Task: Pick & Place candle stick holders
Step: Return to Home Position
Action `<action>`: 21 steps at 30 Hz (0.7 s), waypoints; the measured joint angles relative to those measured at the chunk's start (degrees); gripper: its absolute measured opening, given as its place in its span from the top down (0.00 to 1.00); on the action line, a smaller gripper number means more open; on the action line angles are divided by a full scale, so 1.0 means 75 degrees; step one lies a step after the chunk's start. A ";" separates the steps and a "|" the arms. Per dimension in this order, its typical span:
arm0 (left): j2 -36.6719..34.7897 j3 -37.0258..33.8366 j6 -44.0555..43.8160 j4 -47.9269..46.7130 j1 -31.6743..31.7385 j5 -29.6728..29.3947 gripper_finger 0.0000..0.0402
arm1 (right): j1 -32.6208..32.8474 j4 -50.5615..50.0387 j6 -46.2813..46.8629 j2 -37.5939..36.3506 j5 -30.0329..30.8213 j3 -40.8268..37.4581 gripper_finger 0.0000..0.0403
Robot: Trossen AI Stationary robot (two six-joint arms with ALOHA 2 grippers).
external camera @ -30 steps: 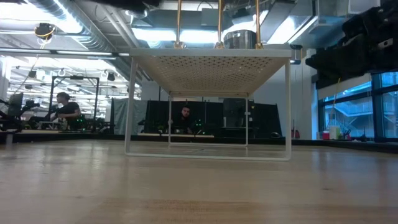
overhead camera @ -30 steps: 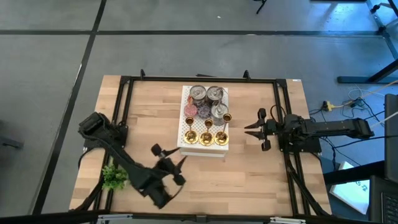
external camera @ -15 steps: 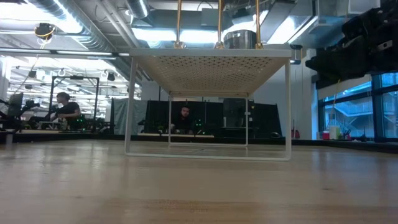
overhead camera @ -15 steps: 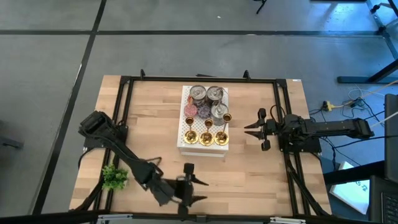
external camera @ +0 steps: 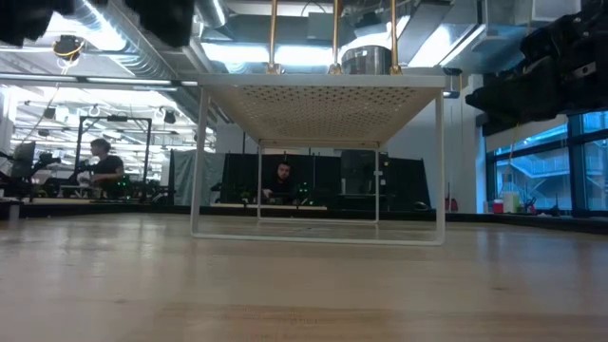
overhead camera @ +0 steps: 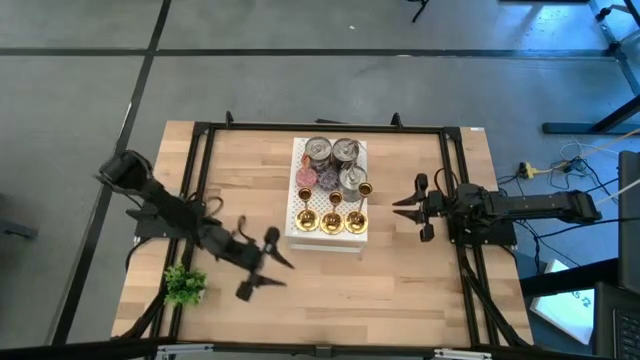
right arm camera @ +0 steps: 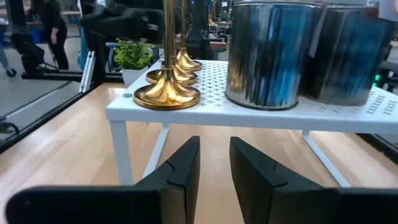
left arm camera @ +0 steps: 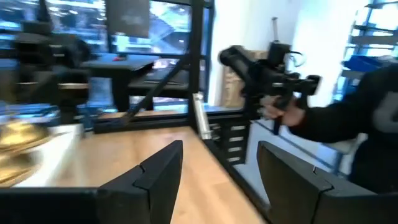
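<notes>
Gold, shiny candle stick holders [overhead camera: 331, 222], 3 thin stems on round flared bases, stand in a row on the white perforated shelf [overhead camera: 325, 243] beside round silver tins [overhead camera: 332, 152]. The left claw [overhead camera: 272, 266], wide and empty, hovers over the wooden counter [overhead camera: 400, 280]. The right claw [overhead camera: 397, 209], narrow and empty, waits beside the shelf.

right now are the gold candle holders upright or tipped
Upright: the gold candle holders stand on flared bases on the white shelf, stems vertical in the low view.
</notes>
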 joint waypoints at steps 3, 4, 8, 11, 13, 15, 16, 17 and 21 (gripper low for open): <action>-0.0803 -0.0836 0.0099 0.0028 0.0256 -0.0039 0.49 | -0.0054 0.0002 0.0165 0.0000 0.0058 0.0003 0.78; -0.1083 -0.1075 0.0153 0.0056 0.0351 -0.0039 0.49 | -0.0083 0.0002 0.0163 0.0000 0.0058 0.0003 0.78; -0.2345 -0.2018 0.0264 0.0219 0.0853 -0.0030 0.49 | -0.0129 0.0021 0.0155 0.0000 0.0015 0.0003 0.78; -0.3320 -0.2675 0.0248 0.0188 0.1263 0.0279 0.49 | -0.0129 -0.0002 0.0153 0.0000 -0.0003 0.0003 0.78; -0.3887 -0.3027 0.0212 0.0137 0.1531 0.0665 0.49 | -0.0129 -0.0039 0.0156 0.0000 -0.0003 0.0003 0.78; -0.4350 -0.3235 0.0097 -0.0169 0.1799 0.1004 0.49 | -0.0129 -0.0085 0.0158 0.0000 -0.0003 0.0003 0.78; -0.4575 -0.3301 0.0036 -0.0381 0.1942 0.1122 0.49 | -0.0129 -0.0096 0.0158 0.0000 -0.0003 0.0003 0.78; -0.4780 -0.3328 -0.0010 -0.0675 0.2089 0.1256 0.49 | -0.0129 -0.0110 0.0158 0.0000 -0.0003 0.0003 0.78; -0.5490 -0.3355 -0.0182 -0.1750 0.2772 0.1859 0.49 | -0.0129 -0.0136 0.0158 0.0009 -0.0006 0.0003 0.78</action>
